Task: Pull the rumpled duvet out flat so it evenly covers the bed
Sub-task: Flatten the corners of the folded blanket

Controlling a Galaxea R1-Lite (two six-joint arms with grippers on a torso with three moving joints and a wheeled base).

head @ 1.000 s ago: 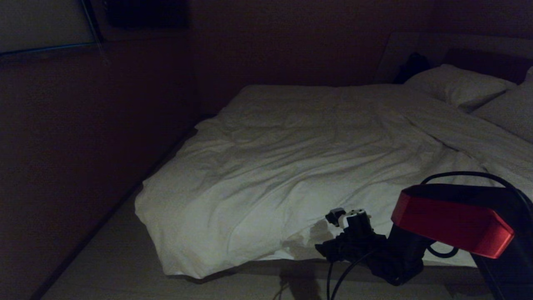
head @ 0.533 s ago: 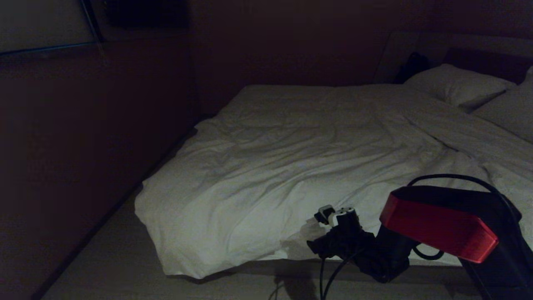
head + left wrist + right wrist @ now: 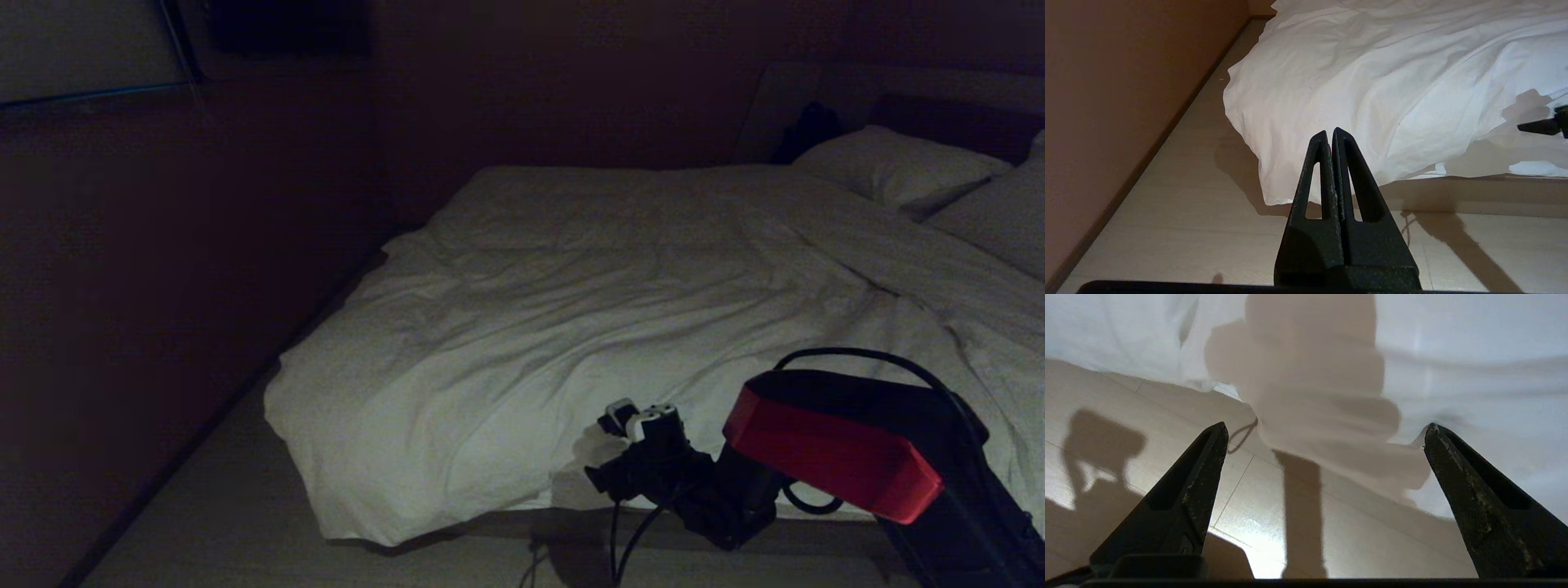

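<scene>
Dim room, dark wall on the robot's left, pale floor (image 3: pixel 212 523) running along the foot of the bed (image 3: pixel 522 513)

Right gripper (image 3: pixel 1327 430) hangs with its jaws spread wide and nothing between them; through the gap show only floor tiles and the hanging white edge of the duvet (image 3: pixel 1474 375). That edge lies just ahead of the tips and slightly above them, near but apart, no cloth inside the jaws. In the head view the right gripper (image 3: pixel 629 416) sits low at the foot edge of the bed, in front of the duvet's drooping hem, its shadow falling on the cloth beside it

Left gripper (image 3: pixel 1329 134) has its fingers (image 3: pixel 1319 171) pressed together, empty, pointing at the duvet's overhanging left foot corner (image 3: pixel 1274 188) from well back over the floor; that arm does not show in the head view. The right arm is plainly the nearer one to the hem

Duvet (image 3: pixel 571 327) spreads over most of the mattress, its long axis running from the foot near the robot up toward the pillow (image 3: pixel 898 167) at the far right. It is wrinkled, and the left foot corner sags off the bed toward the floor. I judge the coming move turns on driving the open jaws forward and a little up so the hem passes between them before closing

No brand, label or writing can be read anywhere
</scene>
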